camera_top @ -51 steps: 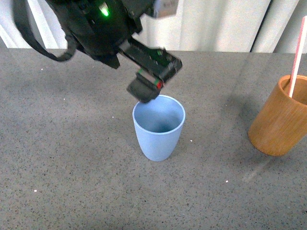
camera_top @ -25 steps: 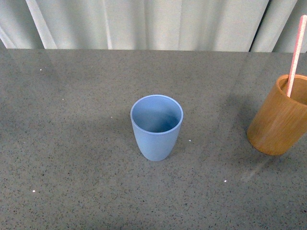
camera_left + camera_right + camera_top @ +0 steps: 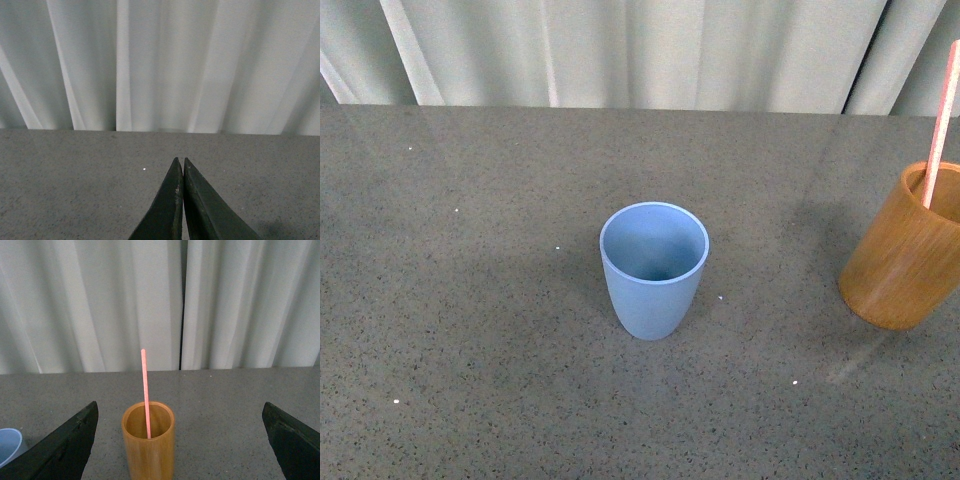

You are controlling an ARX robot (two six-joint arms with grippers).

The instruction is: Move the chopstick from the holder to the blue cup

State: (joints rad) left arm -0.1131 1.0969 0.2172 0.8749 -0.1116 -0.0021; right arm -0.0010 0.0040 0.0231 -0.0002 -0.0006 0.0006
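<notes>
Front view, table (image 3: 470, 380): grey speckled top with a pale curtain (image 3: 620, 50) along its far edge; neither arm shows here
Holder (image 3: 905, 260): orange-brown wooden cylinder, upright at the right side of the table, partly cut by the picture edge, well apart from the blue cup
Blue cup (image 3: 653, 270): upright and empty near the middle of the table, mouth open upward, bare table all round it
Chopstick (image 3: 940, 130): pink, standing in the holder, long axis near upright with a slight lean, upper part well clear of the rim
Right gripper (image 3: 180, 410): spread wide and empty; holder and chopstick stand ahead of it, within the gap between the two fingers, not touched
Left gripper (image 3: 180, 162): fingers pressed together on nothing, pointing over bare table toward the curtain
Deciding relation: the right arm looks the nearer one; the shaft above the rim faces its open gap, so a forward reach then a lift along the stick's axis seems called for
Room: nothing lies between holder and blue cup; the tall stick must likely clear the holder's rim before moving sideways
</notes>
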